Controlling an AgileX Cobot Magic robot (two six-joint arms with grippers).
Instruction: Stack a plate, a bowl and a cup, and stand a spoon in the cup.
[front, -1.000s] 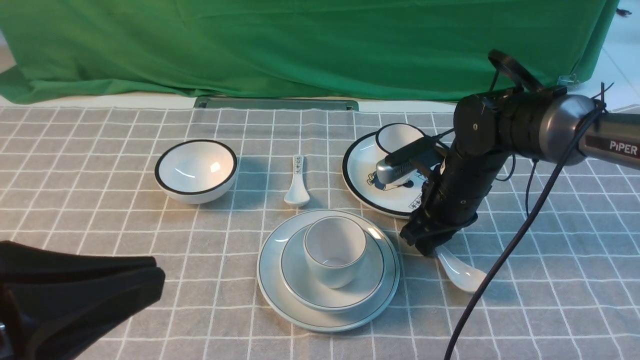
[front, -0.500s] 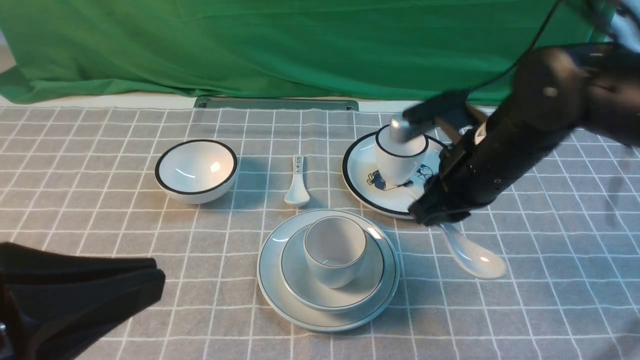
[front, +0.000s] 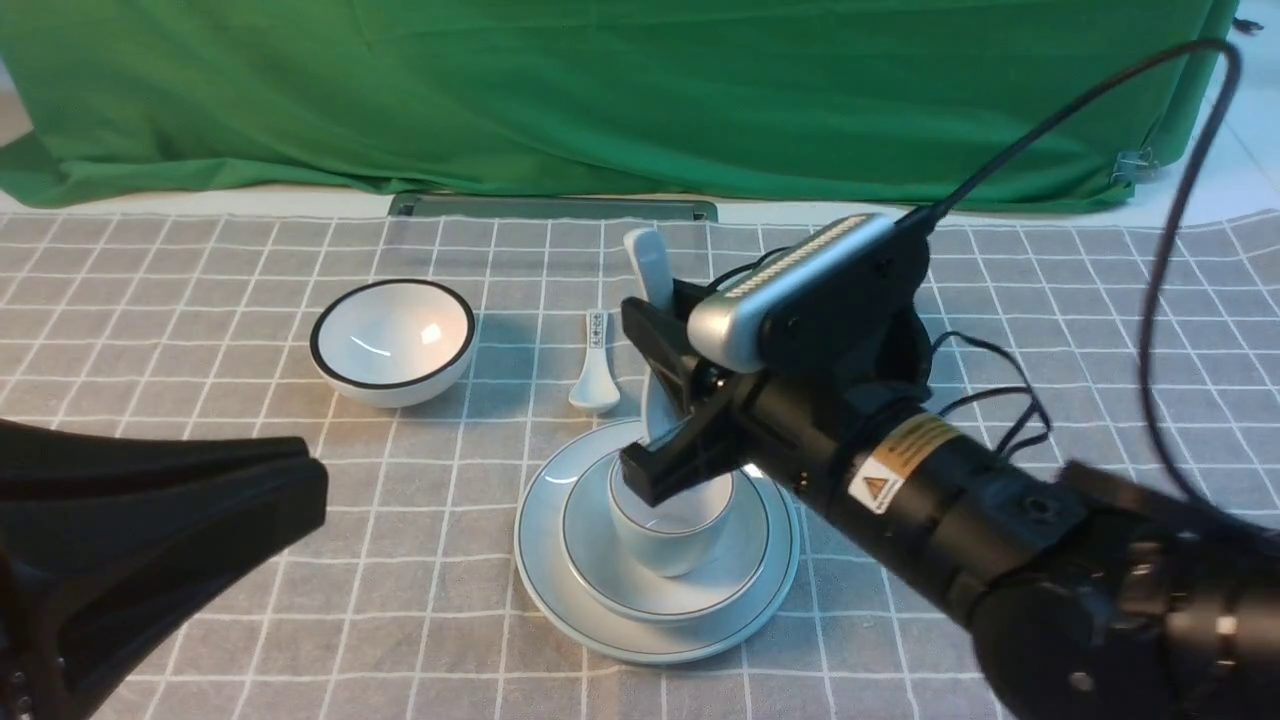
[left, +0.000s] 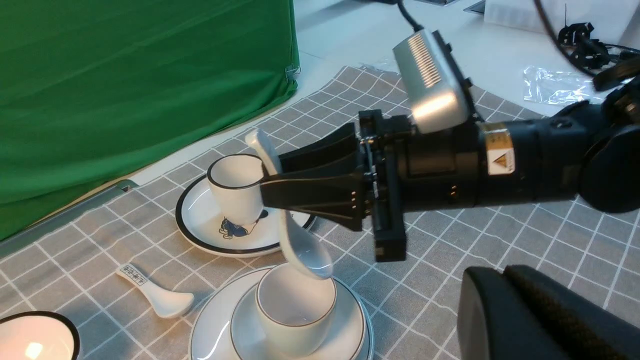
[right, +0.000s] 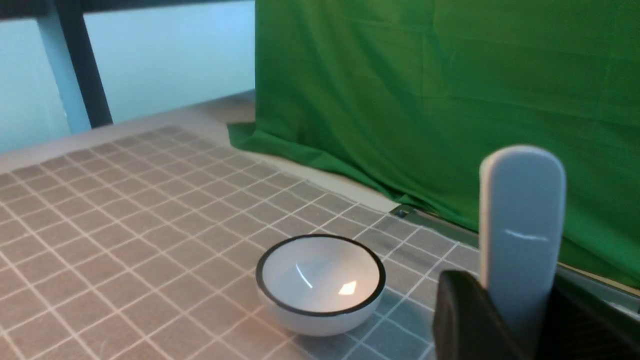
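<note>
The grey checked tablecloth (front: 200, 250) is crossed by the right arm (front: 900, 480), which has been swung in from the right and is now held over the stack. The left gripper (front: 315, 470) is parked high at the near left, its fingers pressed together on nothing. The plate (front: 535, 570) is seen near the middle of the cloth, with the bowl (front: 725, 575) set in it and the cup (front: 665, 540) stood in the bowl, so the stacking is judged done. The spoon (left: 306, 250), which lay on the cloth to the right of the plate a second ago, has been lifted. It is pinched by its handle in the right gripper (left: 272, 180), handle up, with its scoop hung at the cup's mouth. Only lowering and release are judged to be left
</note>
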